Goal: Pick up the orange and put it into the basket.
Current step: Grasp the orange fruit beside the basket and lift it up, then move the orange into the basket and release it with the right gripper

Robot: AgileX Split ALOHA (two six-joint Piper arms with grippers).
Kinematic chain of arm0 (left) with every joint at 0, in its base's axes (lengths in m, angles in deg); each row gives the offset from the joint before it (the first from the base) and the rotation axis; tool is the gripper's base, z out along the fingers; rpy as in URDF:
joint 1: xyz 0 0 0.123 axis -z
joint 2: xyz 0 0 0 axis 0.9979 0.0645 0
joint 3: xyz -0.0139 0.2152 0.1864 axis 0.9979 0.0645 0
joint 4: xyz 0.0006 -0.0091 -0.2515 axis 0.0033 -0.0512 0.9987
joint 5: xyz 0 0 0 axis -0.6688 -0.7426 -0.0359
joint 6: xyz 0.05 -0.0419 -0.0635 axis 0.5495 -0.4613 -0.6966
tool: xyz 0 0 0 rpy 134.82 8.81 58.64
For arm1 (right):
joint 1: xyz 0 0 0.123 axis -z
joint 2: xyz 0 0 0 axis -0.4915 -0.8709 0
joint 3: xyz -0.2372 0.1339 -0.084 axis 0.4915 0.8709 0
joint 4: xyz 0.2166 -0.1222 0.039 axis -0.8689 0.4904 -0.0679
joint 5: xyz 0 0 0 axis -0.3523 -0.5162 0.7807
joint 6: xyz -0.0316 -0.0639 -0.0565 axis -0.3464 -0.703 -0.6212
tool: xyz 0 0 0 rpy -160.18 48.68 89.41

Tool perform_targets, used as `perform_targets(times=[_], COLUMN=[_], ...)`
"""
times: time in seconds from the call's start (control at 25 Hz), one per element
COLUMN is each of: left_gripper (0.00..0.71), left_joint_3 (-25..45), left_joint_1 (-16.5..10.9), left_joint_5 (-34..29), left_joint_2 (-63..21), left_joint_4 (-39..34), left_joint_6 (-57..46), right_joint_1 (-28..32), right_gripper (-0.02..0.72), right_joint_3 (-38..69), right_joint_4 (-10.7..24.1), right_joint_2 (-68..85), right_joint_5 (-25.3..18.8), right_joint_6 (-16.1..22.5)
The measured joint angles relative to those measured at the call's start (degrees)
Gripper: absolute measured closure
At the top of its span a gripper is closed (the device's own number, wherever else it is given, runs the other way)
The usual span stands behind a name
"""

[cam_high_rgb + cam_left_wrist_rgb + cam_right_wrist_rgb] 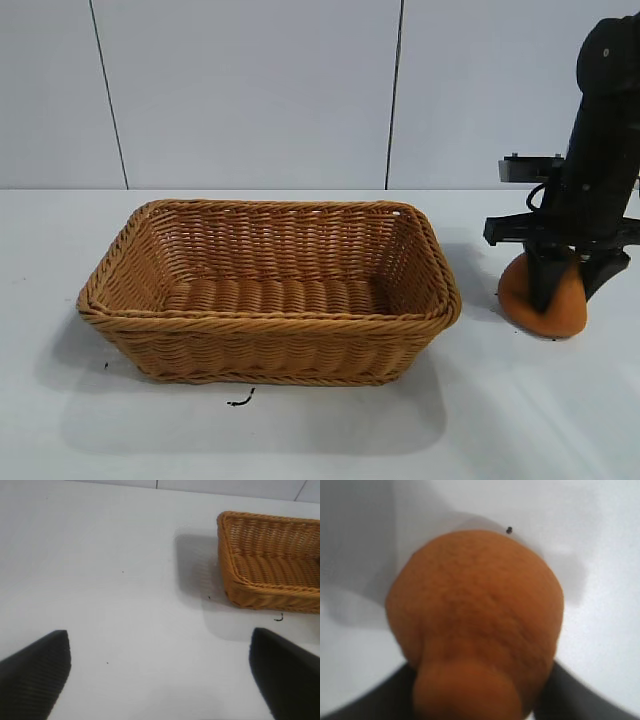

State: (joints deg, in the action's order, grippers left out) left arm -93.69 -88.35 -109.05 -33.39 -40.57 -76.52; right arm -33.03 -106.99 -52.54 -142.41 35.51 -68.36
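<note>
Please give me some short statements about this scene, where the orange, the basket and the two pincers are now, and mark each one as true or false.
1. The orange lies inside the basket. False: it is on the table, to the right of the basket in the exterior view.
2. The right pincer stands around the orange. True.
3. The left pincer holds the orange. False: it is open above bare table, with nothing between its fingers.
4. The basket has nothing in it. True, as far as its visible inside shows.
5. The basket is tipped on its side. False: it stands upright on the table.
</note>
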Motion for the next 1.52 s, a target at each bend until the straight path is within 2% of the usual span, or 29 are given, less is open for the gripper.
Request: perform_targets(times=[0.4,0.44,0.56,0.68,0.92,1.2,1.4,1.52], left_gripper=[0.014,0.014,0.014,0.014,0.014,0.014,0.014,0.014], left_joint_3=[0.0,0.0,0.0,0.0,0.0,0.0,0.0,0.0], left_joint_1=[0.0,0.0,0.0,0.0,0.0,0.0,0.0,0.0], left_joint_5=[0.0,0.0,0.0,0.0,0.0,0.0,0.0,0.0], left_joint_2=[0.0,0.0,0.0,0.0,0.0,0.0,0.0,0.0], left_joint_4=[0.0,0.0,0.0,0.0,0.0,0.0,-0.03,-0.07], left_joint_6=[0.0,0.0,0.0,0.0,0.0,0.0,0.0,0.0], right_joint_1=[-1.1,-1.1,-3.85,-9.76,-19.96,-30.54,-33.43,-33.58], right_gripper=[0.659,0.659,0.659,0.659,0.659,0.659,0.659,0.659], right_joint_3=[-10.59,-10.59,-14.17,-17.49,-18.17,-18.28,-18.28,-18.28], right_joint_4=[-0.86,-0.86,-1.41,-2.34,-2.83,-3.25,-3.27,-3.21], right_joint_2=[7.44,7.44,7.44,7.5,7.44,3.4,-2.79,-6.7], right_joint_5=[-11.89,-11.89,-14.25,-14.6,-12.53,-5.56,1.38,2.5], right_joint_6=[-0.4,-0.4,-0.86,-1.09,-1.14,-0.61,0.95,2.26])
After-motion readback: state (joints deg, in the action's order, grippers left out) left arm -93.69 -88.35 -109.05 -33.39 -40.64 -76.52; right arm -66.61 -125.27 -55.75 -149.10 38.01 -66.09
